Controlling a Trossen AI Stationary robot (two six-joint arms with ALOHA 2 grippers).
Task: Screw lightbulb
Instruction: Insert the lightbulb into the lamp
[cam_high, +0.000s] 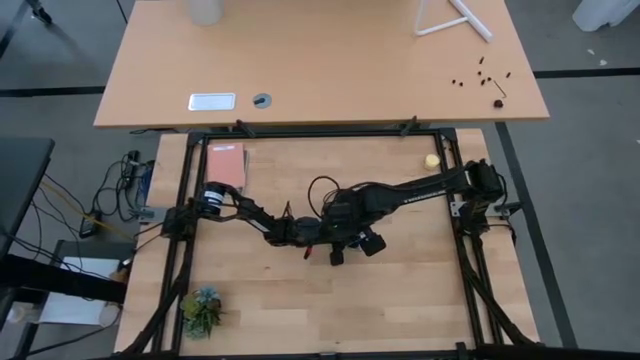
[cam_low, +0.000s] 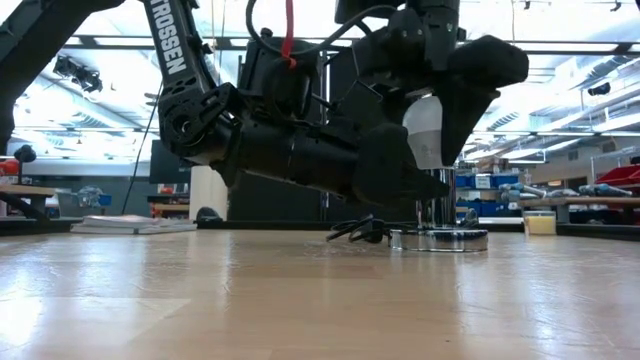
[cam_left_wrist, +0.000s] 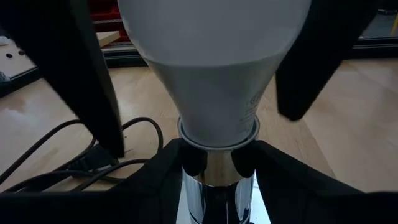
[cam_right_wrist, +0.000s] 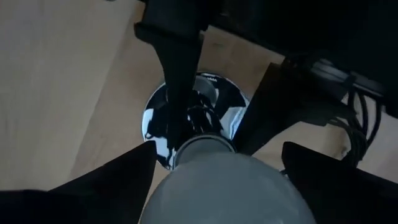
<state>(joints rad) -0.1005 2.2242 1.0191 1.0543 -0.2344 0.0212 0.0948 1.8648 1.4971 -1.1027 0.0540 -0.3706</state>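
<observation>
The lightbulb (cam_left_wrist: 211, 68) stands upright with its base entering the chrome socket (cam_left_wrist: 217, 193), which rises from a round shiny disc (cam_low: 438, 239) on the wooden table (cam_high: 400, 290). The left gripper (cam_left_wrist: 217, 163) reaches in low beside the disc; its 2 fingers (cam_left_wrist: 186, 163) are closed on the socket stem just under the bulb. The right gripper (cam_right_wrist: 217, 180) hangs directly above the socket, its 2 fingers (cam_right_wrist: 106, 180) spread apart on either side of the globe, with a gap visible between each finger and the glass. A black cord (cam_left_wrist: 56, 155) loops on the table beside the socket. A yellow tub (cam_high: 432, 160) lies well apart from the socket.
</observation>
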